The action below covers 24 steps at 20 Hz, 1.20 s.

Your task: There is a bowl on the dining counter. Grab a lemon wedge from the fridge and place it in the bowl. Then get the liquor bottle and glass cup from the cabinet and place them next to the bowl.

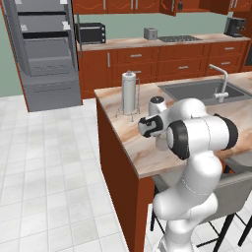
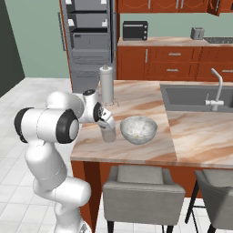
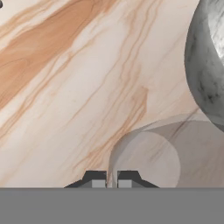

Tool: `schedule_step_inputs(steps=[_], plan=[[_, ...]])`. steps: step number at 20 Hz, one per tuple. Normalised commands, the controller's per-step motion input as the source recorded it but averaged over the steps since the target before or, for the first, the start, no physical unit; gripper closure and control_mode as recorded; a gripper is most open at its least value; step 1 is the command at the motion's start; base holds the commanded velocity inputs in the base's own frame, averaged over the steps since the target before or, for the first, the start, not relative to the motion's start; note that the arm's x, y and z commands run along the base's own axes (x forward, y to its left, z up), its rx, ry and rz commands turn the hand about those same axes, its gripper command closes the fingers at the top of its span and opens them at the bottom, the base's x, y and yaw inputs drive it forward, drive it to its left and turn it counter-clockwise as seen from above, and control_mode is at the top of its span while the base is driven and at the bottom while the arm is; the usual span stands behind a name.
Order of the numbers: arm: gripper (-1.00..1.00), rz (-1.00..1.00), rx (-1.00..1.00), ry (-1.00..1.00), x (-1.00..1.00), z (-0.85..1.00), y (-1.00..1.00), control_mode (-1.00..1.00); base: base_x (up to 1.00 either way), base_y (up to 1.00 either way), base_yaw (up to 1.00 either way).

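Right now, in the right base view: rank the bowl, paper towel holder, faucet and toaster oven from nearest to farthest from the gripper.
1. Bowl, just right of the gripper, which is shut on the glass cup at the counter.
2. Paper towel holder, behind the gripper on the counter.
3. Faucet, far right, by the sink.
4. Toaster oven, on the back counter.

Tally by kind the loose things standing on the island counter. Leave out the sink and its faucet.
Bowl: 1
Glass cup: 1
Paper towel holder: 1
Total: 3
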Motion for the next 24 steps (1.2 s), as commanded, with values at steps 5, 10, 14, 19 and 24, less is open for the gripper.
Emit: schedule_step_inputs(steps=[5,10,14,19,24], plan=[[1.00,0.00,0.00,0.03,0.23,-0.21,0.00,-1.00,0.00,0.00,0.00],[1.00,-0.01,0.00,0.02,0.34,-0.25,0.00,-1.00,0.00,0.00,0.00],[1.00,-0.01,0.00,0.00,0.29,-0.23,0.00,-1.00,0.00,0.00,0.00],[-1.00,-0.01,0.00,0.00,0.04,-0.17,0.00,-1.00,0.00,0.00,0.00],[-1.00,-0.03,0.00,0.00,-0.14,-0.02,0.00,-1.00,0.00,0.00,0.00]])
